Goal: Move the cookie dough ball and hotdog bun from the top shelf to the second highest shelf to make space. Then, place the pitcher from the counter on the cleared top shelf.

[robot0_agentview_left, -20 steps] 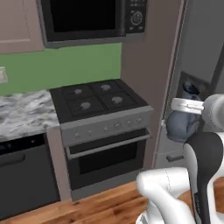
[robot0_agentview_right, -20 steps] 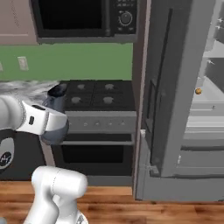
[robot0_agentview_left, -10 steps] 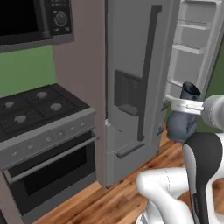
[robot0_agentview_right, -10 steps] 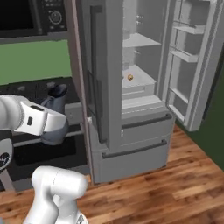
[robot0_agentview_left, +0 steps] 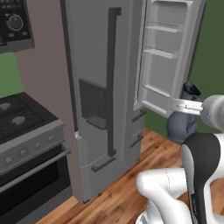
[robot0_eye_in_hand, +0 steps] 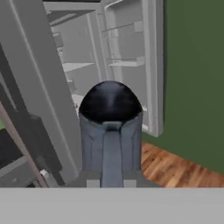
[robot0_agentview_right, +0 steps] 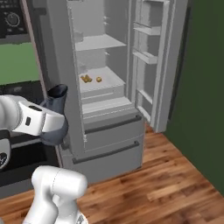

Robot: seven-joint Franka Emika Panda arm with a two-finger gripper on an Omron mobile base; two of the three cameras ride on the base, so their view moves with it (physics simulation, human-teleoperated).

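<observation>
The pitcher [robot0_agentview_right: 56,114] is off the surface, carried in front of the open fridge with the gripper [robot0_agentview_left: 189,106] clamped on its handle. Inside, the hotdog bun [robot0_agentview_right: 85,78] and the cookie dough ball [robot0_agentview_right: 99,79] lie side by side on the second highest shelf [robot0_agentview_right: 105,89]. The top shelf [robot0_agentview_right: 98,42] above them looks bare. Judgement: relocation done; placing the pitcher on that shelf remains.

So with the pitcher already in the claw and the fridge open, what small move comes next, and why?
Probably lift the pitcher toward the top shelf. The claw is shut on it, low beside the fridge. In the right base view the hotdog bun and cookie dough ball lie on the second highest shelf, and the shelf above looks bare.
</observation>
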